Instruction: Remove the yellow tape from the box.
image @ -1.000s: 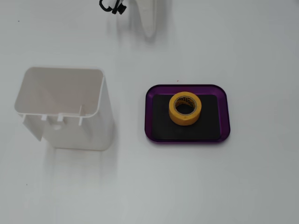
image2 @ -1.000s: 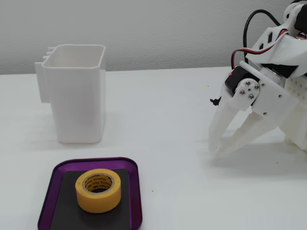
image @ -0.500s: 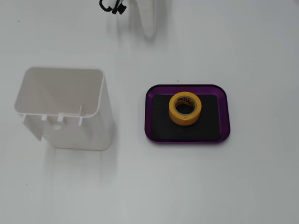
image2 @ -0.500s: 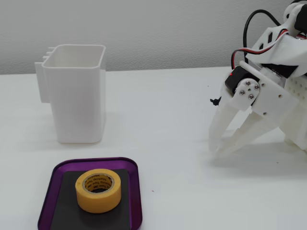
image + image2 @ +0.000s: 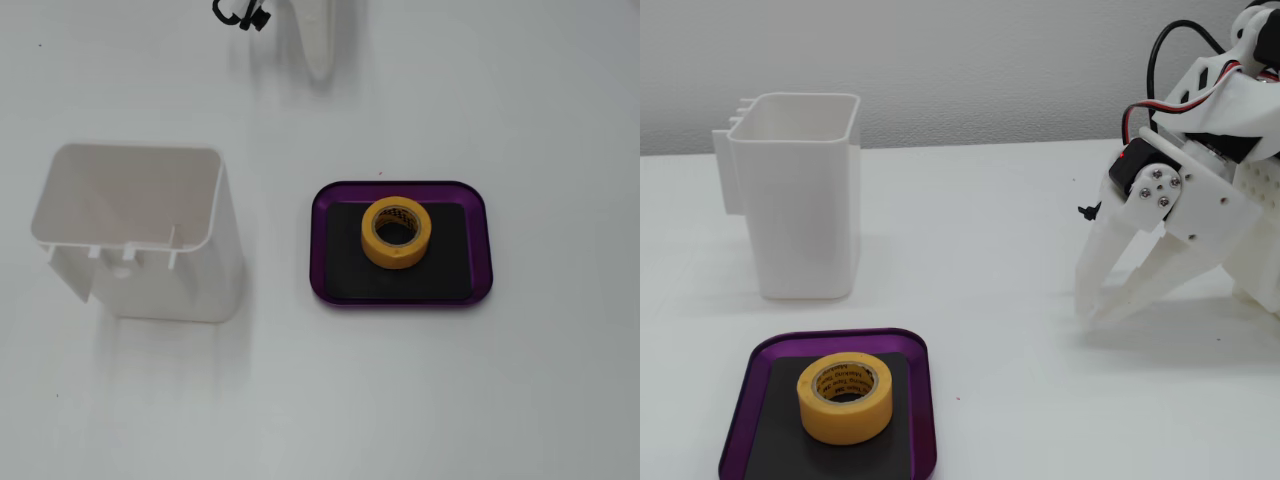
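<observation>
In a fixed view the gripper (image 5: pixel 1087 312) shows whole, fingers nearly together, empty, well apart from the yellow tape (image 5: pixel 845 397) lying in the box (image 5: pixel 923 410); the other crops it.

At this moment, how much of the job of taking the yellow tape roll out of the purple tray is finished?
Nothing looks done yet. The small yellow tape roll lies flat on the black floor of the shallow purple tray. Nothing is in hand: the white two-finger gripper points down at the bare table, far from the tray, its fingertips nearly together and holding nothing. Left to do: reach the roll, grasp it, lift it and set it outside the tray.
</observation>
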You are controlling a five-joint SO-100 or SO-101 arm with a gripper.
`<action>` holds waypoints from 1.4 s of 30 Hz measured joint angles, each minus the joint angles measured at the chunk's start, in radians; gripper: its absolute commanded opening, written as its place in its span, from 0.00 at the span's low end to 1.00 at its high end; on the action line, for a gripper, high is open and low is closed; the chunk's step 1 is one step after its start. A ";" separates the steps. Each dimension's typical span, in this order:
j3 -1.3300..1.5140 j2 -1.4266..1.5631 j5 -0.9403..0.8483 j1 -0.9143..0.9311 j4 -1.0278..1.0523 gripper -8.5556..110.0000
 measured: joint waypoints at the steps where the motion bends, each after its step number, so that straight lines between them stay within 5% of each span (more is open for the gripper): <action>1: 0.000 0.000 -0.003 0.000 0.000 0.07; 14: -0.204 -0.067 -0.345 0.014 -0.058 0.13; 30: -1.310 -1.528 -0.327 -0.245 0.100 0.16; 42: -1.703 -1.965 -0.301 -0.236 0.106 0.16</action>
